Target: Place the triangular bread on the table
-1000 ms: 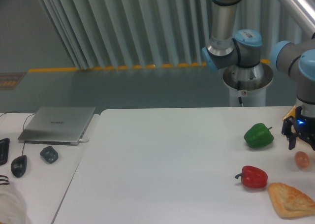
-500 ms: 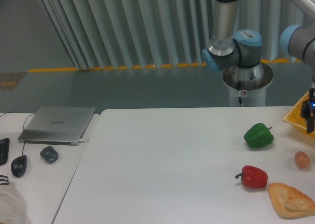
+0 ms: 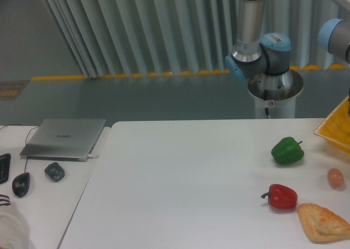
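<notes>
triangular bread (image 3: 322,223) on table (image 3: 180,189), red pepper (image 3: 281,196) beside

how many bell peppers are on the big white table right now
2. The green bell pepper sits toward the right side of the table. The red bell pepper lies nearer the camera, just left of the triangular bread. More could lie beyond the frame's right edge.

triangular bread (image 3: 322,223) flat on table (image 3: 180,189); red pepper (image 3: 281,197) just beside; tool out of frame
</notes>
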